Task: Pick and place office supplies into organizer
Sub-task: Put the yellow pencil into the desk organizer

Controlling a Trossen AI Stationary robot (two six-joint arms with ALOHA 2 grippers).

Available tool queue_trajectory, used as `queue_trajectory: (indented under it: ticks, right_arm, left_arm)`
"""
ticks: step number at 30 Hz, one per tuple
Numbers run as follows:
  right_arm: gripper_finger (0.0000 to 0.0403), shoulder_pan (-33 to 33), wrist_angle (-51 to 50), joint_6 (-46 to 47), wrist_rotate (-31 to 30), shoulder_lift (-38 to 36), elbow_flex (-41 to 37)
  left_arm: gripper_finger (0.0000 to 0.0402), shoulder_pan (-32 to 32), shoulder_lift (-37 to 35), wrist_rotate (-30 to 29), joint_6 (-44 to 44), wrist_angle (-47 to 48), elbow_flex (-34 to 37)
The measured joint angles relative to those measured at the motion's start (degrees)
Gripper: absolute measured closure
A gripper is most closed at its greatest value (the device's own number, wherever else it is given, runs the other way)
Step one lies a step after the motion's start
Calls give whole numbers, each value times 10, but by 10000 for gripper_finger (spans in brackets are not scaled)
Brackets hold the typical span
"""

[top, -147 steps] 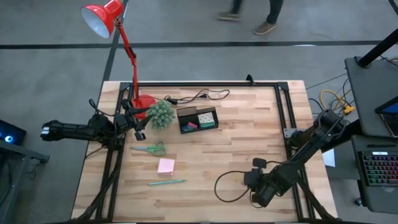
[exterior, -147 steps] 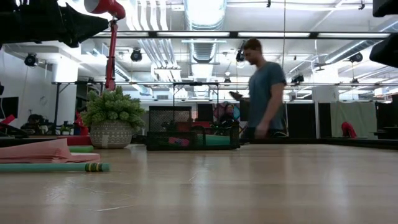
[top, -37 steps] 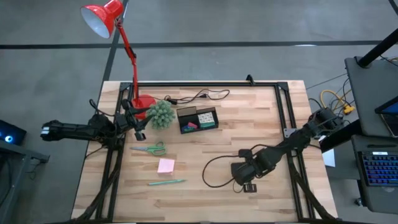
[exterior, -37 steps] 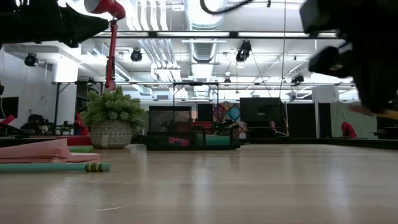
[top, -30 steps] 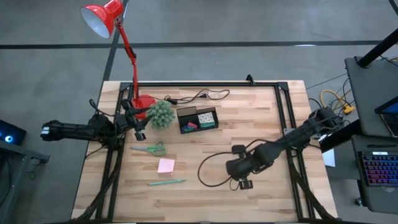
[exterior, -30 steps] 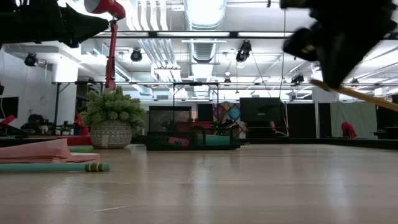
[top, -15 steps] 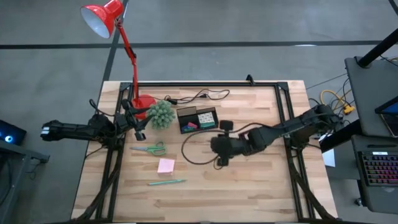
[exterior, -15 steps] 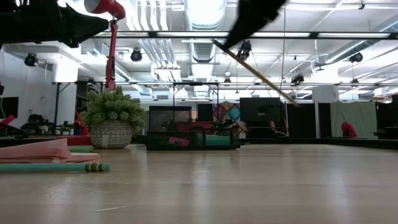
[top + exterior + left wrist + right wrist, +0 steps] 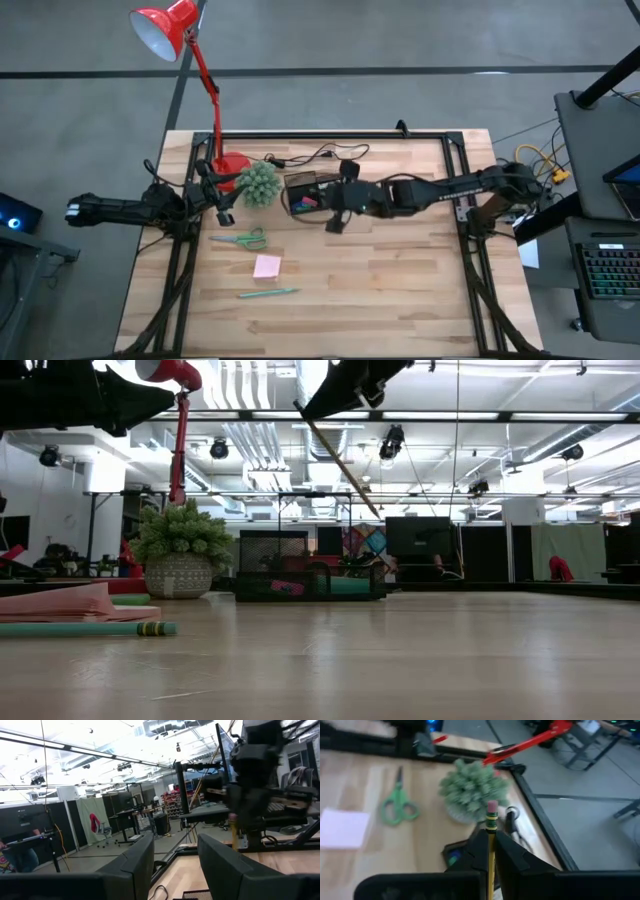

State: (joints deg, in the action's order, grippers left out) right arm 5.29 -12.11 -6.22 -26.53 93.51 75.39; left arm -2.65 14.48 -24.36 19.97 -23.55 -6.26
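Pencil is up in the air, pinched tight in the right end effector, its long axis slanting downward in the low view, point end leading. The organizer sits directly under that end effector on the bench, so I'd judge the drop is mostly straight down. The left end effector waits off beside the plant, fingers parted, holding nothing.

Overhead and table-level views (both wide) share the organizer.
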Motion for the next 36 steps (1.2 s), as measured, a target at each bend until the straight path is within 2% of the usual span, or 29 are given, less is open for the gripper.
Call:
queue_trajectory:
  ticks: [4, 12, 21, 28, 36]
  right_arm:
    - [394, -28, 40, -1, 9, 0, -4]
    - [394, -80, 147, -23, 87, 5, -5]
    - [394, -124, 279, -31, 148, 61, -3]
    - [394, -152, 306, -25, 150, 101, 2]
    - [394, -155, 309, -15, 152, 115, 2]
  left_arm:
    - [262, 0, 0, 0, 0, 0, 0]
    - [262, 0, 0, 0, 0, 0, 0]
    - [262, 0, 0, 0, 0, 0, 0]
    - [262, 0, 0, 0, 0, 0, 0]
    - [262, 0, 0, 0, 0, 0, 0]
